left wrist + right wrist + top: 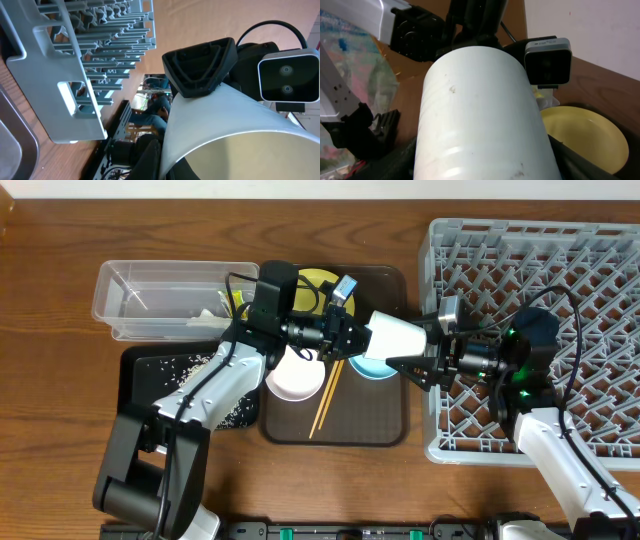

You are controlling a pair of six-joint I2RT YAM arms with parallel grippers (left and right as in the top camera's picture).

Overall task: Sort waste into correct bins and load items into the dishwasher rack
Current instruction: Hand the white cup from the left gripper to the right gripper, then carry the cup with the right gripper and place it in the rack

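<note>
The dishwasher rack (600,250) fills the right side of the table, within the right arm's reach and well away from the left arm's base, which is probably why the cup is changing hands in mid-air. The brown tray (385,420) sits at centre as the staging spot for the dishes. On it are the yellow plate (318,280) at the back, the white bowl (295,380) and the light blue bowl (372,367), none of them loaded yet. To the left lie the clear box (110,290) and the black tray (140,360), apart from the dishes so waste stays separate. The cup (395,335) hangs on its side above the tray's right part, just short of the rack. The left gripper (350,335) is clenched on its rim, the mouth facing that wrist. The right gripper (408,348) straddles the body from the base end, and one finger lies against the wall in the left wrist view (whether it has a firm hold yet, I cannot tell). The chopsticks (325,405) rest on the tray by the white bowl. Rice crumbs (185,368) speckle the black tray, apparently sorted there.
</note>
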